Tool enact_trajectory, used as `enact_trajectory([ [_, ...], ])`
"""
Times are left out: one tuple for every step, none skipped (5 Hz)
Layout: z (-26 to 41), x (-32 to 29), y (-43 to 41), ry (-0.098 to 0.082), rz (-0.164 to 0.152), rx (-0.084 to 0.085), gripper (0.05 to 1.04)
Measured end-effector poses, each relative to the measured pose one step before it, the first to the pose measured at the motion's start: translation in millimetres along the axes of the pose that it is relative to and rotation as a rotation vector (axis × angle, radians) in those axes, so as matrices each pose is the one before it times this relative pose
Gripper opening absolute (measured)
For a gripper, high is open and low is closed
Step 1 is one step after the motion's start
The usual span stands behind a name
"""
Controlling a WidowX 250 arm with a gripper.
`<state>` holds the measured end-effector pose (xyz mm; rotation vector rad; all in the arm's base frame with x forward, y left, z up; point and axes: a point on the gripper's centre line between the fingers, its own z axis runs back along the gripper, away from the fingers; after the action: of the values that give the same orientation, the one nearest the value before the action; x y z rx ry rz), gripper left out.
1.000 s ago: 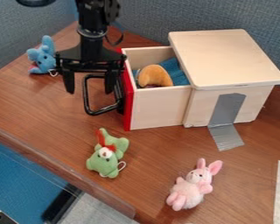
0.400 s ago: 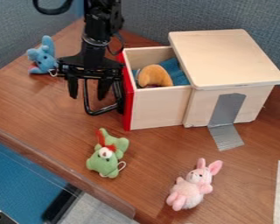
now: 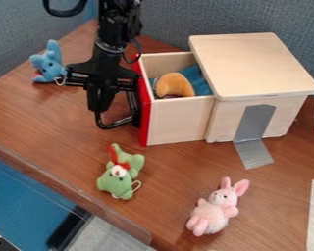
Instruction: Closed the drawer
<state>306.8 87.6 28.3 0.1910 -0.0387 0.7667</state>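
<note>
The claw (image 3: 100, 110) is hung point down over the table (image 3: 41, 112), and its two fingers are clenched together. It cannot be told if a bit of the black handle (image 3: 114, 125) is pinched in them, as the loop of the handle is partly hidden by the claw.

Just to the right of the claw in the view, the red front (image 3: 145, 110) of the drawer (image 3: 179, 120) is seen, with the handle fixed to it. The drawer is pulled out toward the claw and is open. In it, a round orange-brown soft thing (image 3: 174, 84) and a blue cloth (image 3: 197, 81) can be seen. The back of the drawer is covered by the wooden box (image 3: 251, 63), farther right of the claw. Gray tape (image 3: 254, 122) is stuck on the side of the box and down onto the table.

To the left of the claw and a bit higher in the view, a blue soft toy (image 3: 49, 66) is seen. Below the claw, a green soft toy (image 3: 120, 179) with a red bit at its neck is laid on the table. Well away, down and to the right, a pink bunny (image 3: 215, 211) is laid on its back.
</note>
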Motion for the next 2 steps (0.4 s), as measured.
enact_trajectory([
  [1.18, -0.45, -1.25, 0.0021, -0.0043, 0.0012, 0.052],
  [0.18, -0.19, -0.56, -0.0021, -0.0033, 0.0015, 0.048],
])
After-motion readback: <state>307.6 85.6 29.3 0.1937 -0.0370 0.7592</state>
